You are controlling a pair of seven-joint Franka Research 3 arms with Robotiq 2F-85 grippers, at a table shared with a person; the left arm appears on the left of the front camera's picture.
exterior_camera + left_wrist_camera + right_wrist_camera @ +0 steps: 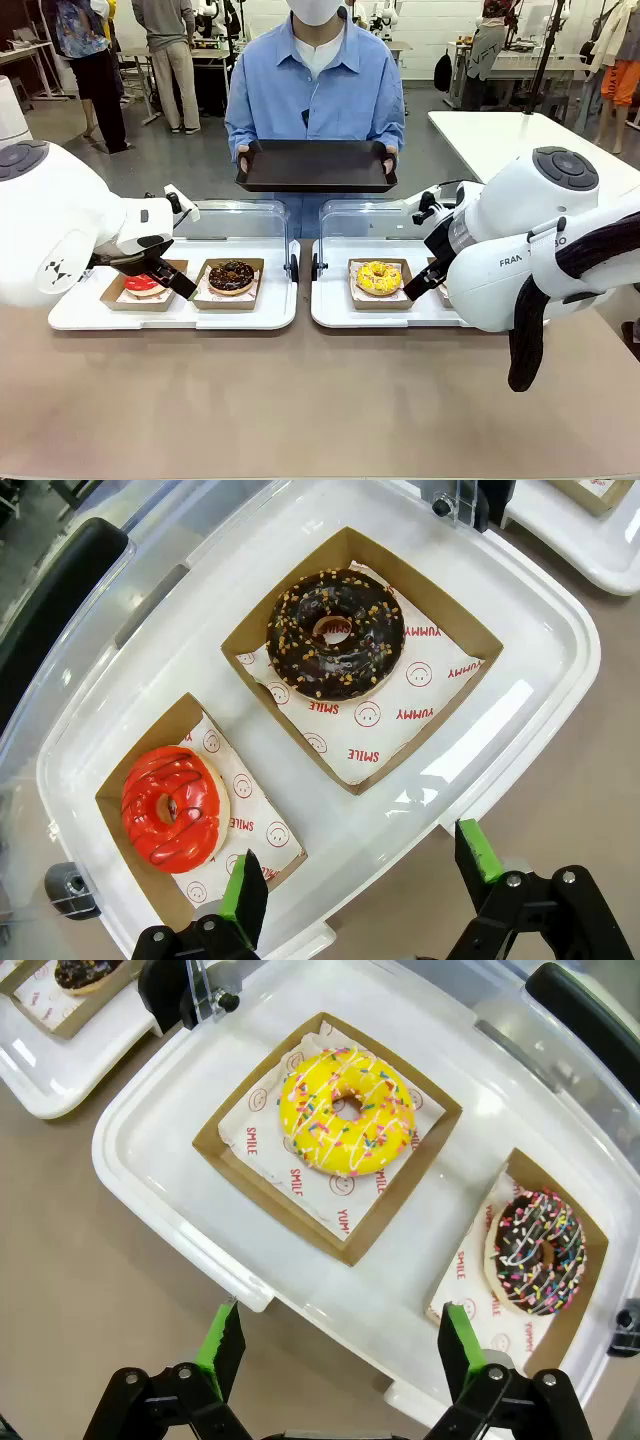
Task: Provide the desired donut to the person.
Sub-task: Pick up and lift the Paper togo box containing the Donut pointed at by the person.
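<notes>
While the person (315,90) is holding a black tray (316,165) at twelve o'clock of the front view, no hand is pointing, so I cannot tell which donut is wanted.

Both claws are standing wide open and are carrying nothing. The left gripper (360,865) is hovering over the near edge of the left white tray (540,610). In its wrist view the red glazed donut (172,808) is lying at eight o'clock and the chocolate donut with nut crumbs (335,633) at twelve o'clock.

The right gripper (342,1332) is hovering over the right white tray (150,1150). There the yellow sprinkled donut (346,1110) is lying at twelve o'clock and the chocolate donut with coloured sprinkles (538,1252) at four o'clock. Each donut is sitting in its own brown paper box.

To do this step well, I judge, the arm nearer to the chosen donut should be closing its pads on two opposite walls of the box, not on the glaze. It should then be keeping the box level while passing the raised clear lid (235,215) toward the black tray.
</notes>
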